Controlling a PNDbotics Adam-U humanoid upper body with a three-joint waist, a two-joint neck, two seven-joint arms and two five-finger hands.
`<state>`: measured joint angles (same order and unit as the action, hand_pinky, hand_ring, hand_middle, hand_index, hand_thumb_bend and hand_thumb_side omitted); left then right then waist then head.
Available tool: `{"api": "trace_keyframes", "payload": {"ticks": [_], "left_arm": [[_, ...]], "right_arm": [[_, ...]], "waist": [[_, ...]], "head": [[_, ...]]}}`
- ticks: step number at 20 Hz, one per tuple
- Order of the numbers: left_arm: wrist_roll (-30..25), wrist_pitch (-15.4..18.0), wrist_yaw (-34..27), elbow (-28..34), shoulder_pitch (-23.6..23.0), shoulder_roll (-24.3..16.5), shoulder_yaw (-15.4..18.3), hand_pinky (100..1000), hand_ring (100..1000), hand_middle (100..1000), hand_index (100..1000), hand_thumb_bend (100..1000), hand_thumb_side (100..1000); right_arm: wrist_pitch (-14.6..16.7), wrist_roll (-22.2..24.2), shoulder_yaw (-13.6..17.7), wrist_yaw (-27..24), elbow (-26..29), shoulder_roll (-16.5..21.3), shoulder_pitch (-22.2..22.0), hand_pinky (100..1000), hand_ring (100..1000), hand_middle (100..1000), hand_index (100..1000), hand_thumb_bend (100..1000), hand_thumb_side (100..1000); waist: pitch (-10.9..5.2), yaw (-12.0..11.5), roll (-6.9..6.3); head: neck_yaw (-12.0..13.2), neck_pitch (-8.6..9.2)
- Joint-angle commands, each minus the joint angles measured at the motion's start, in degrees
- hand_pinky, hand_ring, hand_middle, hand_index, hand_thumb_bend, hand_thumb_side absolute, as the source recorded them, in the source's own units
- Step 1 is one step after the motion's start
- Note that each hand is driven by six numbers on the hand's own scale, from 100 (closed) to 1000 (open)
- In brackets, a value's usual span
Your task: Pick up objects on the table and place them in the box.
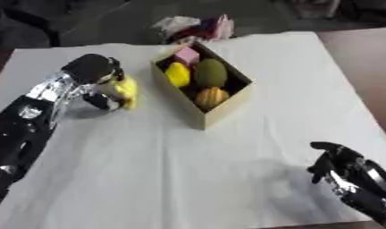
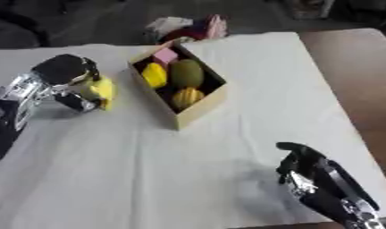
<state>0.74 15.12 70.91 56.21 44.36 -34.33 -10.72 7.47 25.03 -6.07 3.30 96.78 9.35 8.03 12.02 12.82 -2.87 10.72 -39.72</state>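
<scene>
where white cloth [image 1: 188,170] covers the table, left hand [image 1: 102,87] curled round yellow object [image 1: 127,91], right hand [image 2: 302,167] open, empty

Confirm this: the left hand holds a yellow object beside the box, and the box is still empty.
Not quite. The left hand does hold the yellow object beside the box, but the box is not empty: the left eye view shows a pink, a yellow, a green and an orange item inside.

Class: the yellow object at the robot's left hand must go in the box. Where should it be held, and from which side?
Hold the yellow object across its narrow middle, coming from the left: the left hand already curls round it there, and the box stands on its right.
</scene>
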Motion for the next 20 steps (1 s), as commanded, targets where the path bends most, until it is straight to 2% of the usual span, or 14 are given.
{"api": "trace_keyframes", "payload": {"ticks": [1, 4, 5, 9, 13, 16, 20], "left_arm": [[2.43, -0.98, -3.28, 3.58, 1.34, -2.85, 0.01, 648, 458, 394, 512, 367, 275], [2.17, -1.63, -5.05, 5.36, 1.38, -3.35, -0.65, 648, 458, 394, 512, 367, 275], [2.33, -1.47, -5.55, 6.03, 1.82, -3.10, -1.15, 650, 453, 386, 501, 360, 234], [4.71, 1.32, -8.78, 11.21, 5.46, -2.04, -4.62, 656, 458, 391, 501, 374, 211], [2.21, 1.65, -11.19, 16.70, 7.03, 0.17, -7.04, 661, 468, 402, 510, 357, 204], [-0.11, 1.19, -11.63, 17.08, 8.00, 2.89, -8.25, 671, 487, 425, 532, 342, 213], [-0.65, 1.79, -9.95, 14.55, 8.32, 6.13, -9.44, 687, 521, 463, 573, 326, 227]], "right_arm": [[0.12, -0.19, 0.18, -0.14, 0.85, 0.53, 0.22, 701, 464, 480, 840, 100, 425], [0.13, -0.25, 0.19, -0.04, 0.82, 0.59, 0.16, 701, 464, 480, 840, 100, 425], [0.16, -0.20, 0.11, -0.05, 0.82, 0.58, 0.14, 701, 464, 480, 840, 100, 419], [0.25, -0.18, 0.11, -0.02, 0.81, 0.59, 0.14, 701, 464, 480, 840, 100, 418], [0.30, 0.02, -0.07, -0.07, 0.78, 0.43, 0.24, 701, 464, 480, 840, 100, 417], [0.30, 0.19, -0.25, -0.16, 0.77, 0.25, 0.37, 701, 464, 480, 840, 100, 418], [0.29, 0.43, -0.45, -0.29, 0.80, 0.02, 0.57, 701, 464, 480, 840, 100, 417]], "waist": [[-0.95, -0.24, -0.06], [-0.97, -0.31, -0.13], [-1.17, -0.14, -0.13], [-1.30, -0.29, -0.12], [-1.38, -0.01, -0.03], [-1.39, 0.36, 0.00], [-1.32, 0.80, 0.09]], "head": [[-0.27, 0.55], [-0.27, 0.56], [-0.22, 0.45], [-0.55, 0.59], [-0.16, 0.59], [0.13, 0.57], [0.40, 0.52]]}}
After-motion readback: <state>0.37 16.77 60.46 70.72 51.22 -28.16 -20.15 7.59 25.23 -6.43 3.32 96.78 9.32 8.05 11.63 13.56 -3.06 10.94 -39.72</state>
